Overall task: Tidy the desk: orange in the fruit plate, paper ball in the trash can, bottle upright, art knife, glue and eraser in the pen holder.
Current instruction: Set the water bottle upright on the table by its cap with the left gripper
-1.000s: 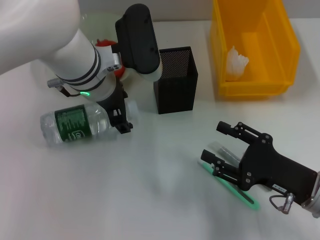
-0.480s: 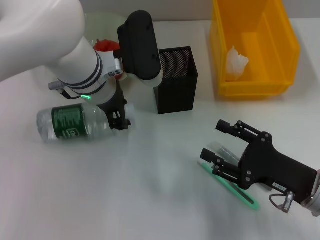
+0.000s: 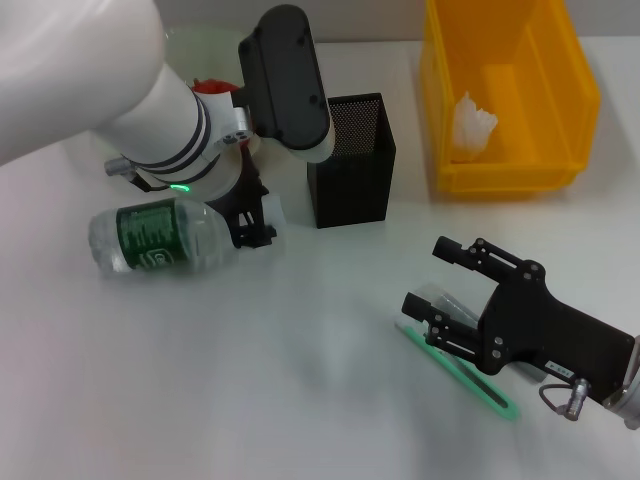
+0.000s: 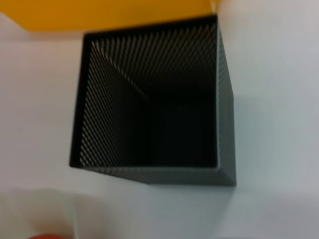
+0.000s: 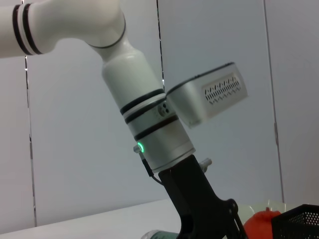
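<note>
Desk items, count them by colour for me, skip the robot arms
Yellow: 1, trash can
Black: 1, pen holder
White: 1, paper ball
Green: 2, art knife, fruit plate
Red-orange: 1, orange
Clear: 2, bottle, item beside the art knife
Total: 8

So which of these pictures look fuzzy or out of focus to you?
Left wrist view: the pen holder fills the frame, its mesh soft and blurred. Head view: mostly sharp, with soft shadows under the bottle and art knife. Right wrist view: fairly clear.
</note>
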You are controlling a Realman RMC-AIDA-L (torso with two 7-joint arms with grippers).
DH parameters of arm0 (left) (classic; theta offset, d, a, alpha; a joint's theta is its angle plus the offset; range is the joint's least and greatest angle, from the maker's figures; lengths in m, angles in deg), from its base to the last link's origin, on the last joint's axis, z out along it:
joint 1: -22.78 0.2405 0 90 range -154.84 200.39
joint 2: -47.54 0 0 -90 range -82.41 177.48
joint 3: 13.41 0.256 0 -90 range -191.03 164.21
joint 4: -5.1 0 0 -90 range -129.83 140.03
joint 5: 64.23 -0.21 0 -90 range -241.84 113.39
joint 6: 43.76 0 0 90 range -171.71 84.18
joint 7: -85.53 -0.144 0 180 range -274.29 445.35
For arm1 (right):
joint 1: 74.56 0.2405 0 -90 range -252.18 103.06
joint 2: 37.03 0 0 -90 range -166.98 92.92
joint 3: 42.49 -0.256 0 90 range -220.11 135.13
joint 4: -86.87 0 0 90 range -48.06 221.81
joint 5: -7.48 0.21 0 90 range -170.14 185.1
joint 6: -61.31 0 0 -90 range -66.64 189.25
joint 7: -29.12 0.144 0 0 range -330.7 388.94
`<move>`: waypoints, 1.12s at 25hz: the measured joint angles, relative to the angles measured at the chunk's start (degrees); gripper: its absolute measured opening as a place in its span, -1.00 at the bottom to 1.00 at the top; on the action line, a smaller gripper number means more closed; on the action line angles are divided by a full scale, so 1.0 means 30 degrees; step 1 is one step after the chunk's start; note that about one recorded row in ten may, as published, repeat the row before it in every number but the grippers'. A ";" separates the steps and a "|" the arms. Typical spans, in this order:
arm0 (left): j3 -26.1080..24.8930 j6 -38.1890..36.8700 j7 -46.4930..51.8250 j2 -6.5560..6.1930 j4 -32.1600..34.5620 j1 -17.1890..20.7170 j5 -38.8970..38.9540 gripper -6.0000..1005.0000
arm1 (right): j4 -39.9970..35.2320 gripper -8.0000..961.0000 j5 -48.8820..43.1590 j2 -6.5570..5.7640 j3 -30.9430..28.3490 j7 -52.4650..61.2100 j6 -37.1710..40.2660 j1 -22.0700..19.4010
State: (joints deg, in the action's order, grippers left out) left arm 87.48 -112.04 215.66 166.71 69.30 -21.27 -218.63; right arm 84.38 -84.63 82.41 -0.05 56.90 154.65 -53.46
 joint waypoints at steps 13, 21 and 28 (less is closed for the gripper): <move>-0.0160 -0.0933 -0.0082 -0.0078 0.6642 0.3798 0.0630 -0.12 | -0.0019 0.48 0.0068 0.0031 -0.0146 0.0000 0.0009 0.0168; -0.2135 -0.0621 -0.1810 -0.0149 0.8337 0.5984 0.4090 -0.12 | -0.0019 0.48 0.0090 0.0032 -0.0138 -0.0001 -0.0044 0.0519; -0.2951 0.0237 -0.2337 -0.0146 0.8419 0.6869 0.5006 -0.12 | -0.0019 0.48 0.0090 0.0032 -0.0136 -0.0017 -0.0087 0.0590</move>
State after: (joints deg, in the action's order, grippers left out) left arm 78.62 -111.33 208.65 166.27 94.56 -0.67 -203.61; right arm 84.32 -84.36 82.51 -0.45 56.84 154.39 -51.69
